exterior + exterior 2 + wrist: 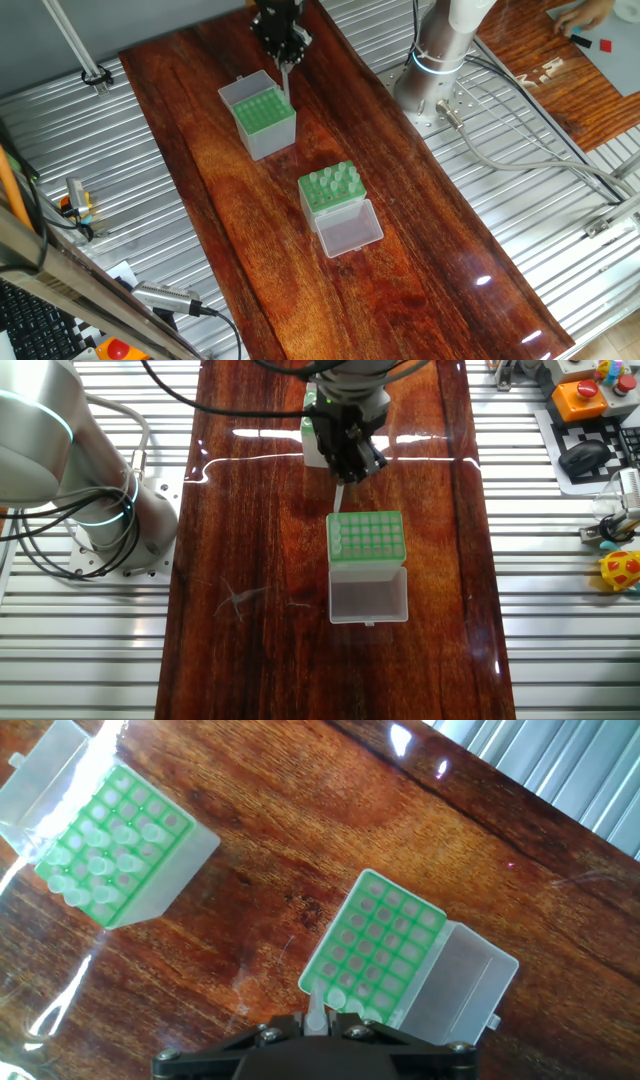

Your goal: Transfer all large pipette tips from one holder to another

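Observation:
My gripper [287, 64] [343, 476] [316, 1026] is shut on one large pipette tip [288, 86] [339, 497] [315, 1012], which hangs point down. It is just above a corner of the grey-sided holder [265, 122] [367, 537] [380, 945]. That rack is mostly bare, with a few tips near that corner, and its lid [368, 596] lies open. The whitish holder [330, 190] [115, 840] stands apart with several tips upright and its clear lid [348, 228] open. In the other fixed view the gripper mostly hides it.
The boxes stand on a long dark wooden board [420, 260] with ribbed metal table on both sides. The robot base [440, 50] [60, 450] stands beside the board with cables. A red button box [582, 395] and small items lie off the board.

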`<state>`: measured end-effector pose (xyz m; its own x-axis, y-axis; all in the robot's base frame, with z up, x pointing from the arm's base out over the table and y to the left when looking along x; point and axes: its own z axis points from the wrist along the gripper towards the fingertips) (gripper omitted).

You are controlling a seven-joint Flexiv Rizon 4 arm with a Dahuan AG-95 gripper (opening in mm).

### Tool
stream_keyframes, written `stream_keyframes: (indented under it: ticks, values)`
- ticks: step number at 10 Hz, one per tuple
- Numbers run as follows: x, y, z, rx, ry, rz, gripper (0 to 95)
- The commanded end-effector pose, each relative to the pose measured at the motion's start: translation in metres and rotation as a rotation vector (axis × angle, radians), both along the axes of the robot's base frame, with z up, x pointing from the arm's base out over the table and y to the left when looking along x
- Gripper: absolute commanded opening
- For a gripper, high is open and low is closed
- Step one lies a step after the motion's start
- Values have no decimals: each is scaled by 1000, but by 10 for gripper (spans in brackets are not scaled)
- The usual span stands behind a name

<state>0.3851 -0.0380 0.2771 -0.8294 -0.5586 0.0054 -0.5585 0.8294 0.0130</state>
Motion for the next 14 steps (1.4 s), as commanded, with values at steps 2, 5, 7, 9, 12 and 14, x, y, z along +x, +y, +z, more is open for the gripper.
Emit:
stream_keyframes:
  ticks: [2, 5, 7, 9, 12, 14]
  values:
    - [3, -3, -9, 1, -2, 12, 0]
    - [8, -7, -24, 5, -7, 26, 0]
    - [10, -7, -33, 3, -7, 28, 0]
    - [12, -3, -53, 6, -10, 49, 570]
    - [12, -2, -54, 13, -13, 70, 570]
    - [13, 3, -52, 28, -18, 51, 570]
